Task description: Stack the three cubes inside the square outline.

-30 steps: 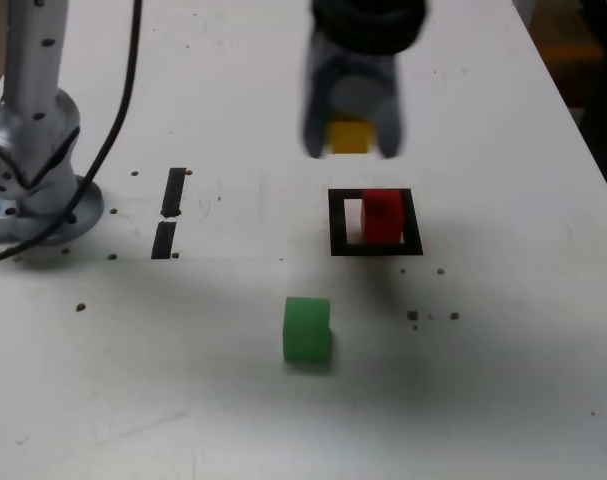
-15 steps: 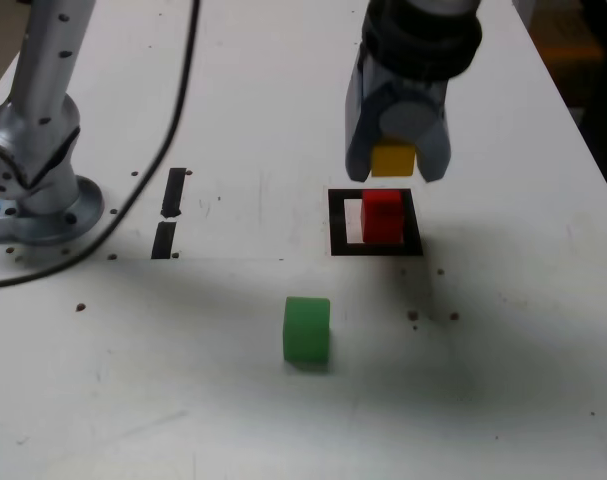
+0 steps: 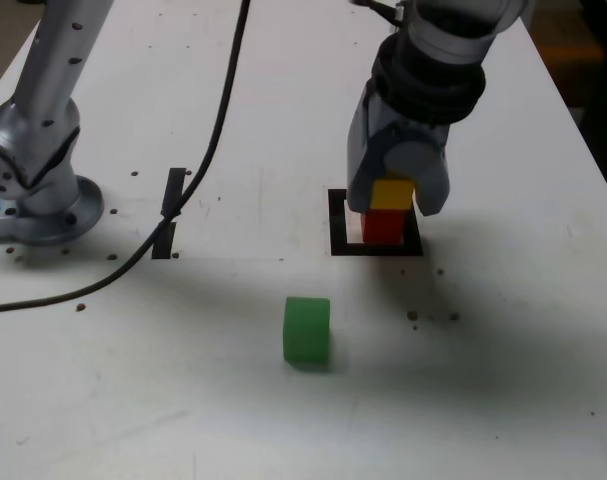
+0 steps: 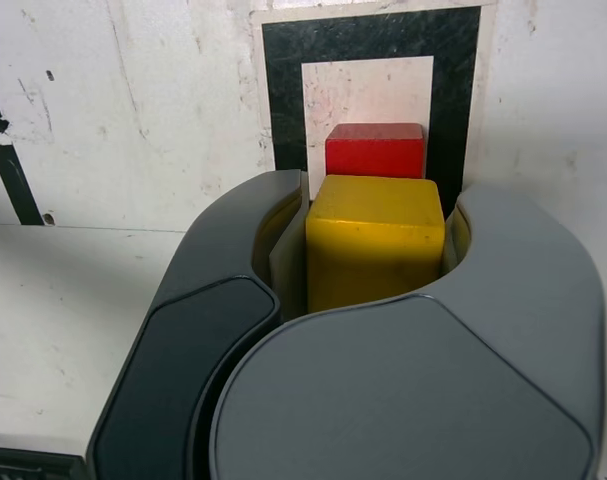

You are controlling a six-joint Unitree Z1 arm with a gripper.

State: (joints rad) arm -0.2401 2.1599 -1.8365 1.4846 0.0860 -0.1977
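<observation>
One gripper (image 3: 394, 190) gripping yellow cube (image 3: 392, 193), above red cube (image 3: 382, 226)

Evenly lit from overhead, bright without harsh glare. Soft, diffuse shadows on the white table (image 3: 503, 330) beneath the gripper (image 3: 394, 200) and beside the green cube (image 3: 307, 329) in the exterior view. Slightly soft overall there, with mild grain and no motion blur. Sharper in the wrist view, crisp on the yellow cube (image 4: 374, 235), faintly shaded inside the gripper housing.

cube (image 3: 392, 193) atop cube (image 3: 382, 226) (inside outline (image 3: 338, 222))
</observation>
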